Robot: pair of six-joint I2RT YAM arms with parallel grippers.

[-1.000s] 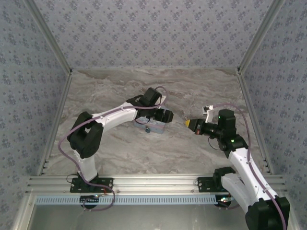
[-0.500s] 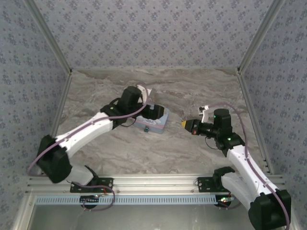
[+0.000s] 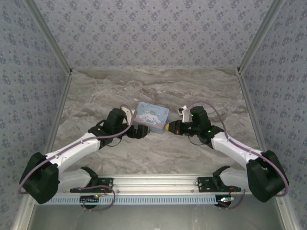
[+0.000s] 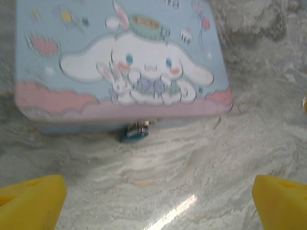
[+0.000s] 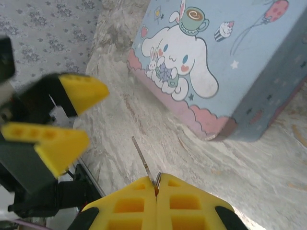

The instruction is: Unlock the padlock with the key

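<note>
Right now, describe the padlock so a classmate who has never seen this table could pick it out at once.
Find the pastel-blue cartoon tin on the marble table. Midway along the wall below its pink lid edge sits the padlock: a tiny teal block, far smaller and darker than the tin.

No word, number or brand name can be read anywhere. The tin (image 4: 120, 62) carries only printed pictures, on its lid a white long-eared cartoon dog with a rabbit, and its small details are clear enough to tell
</note>
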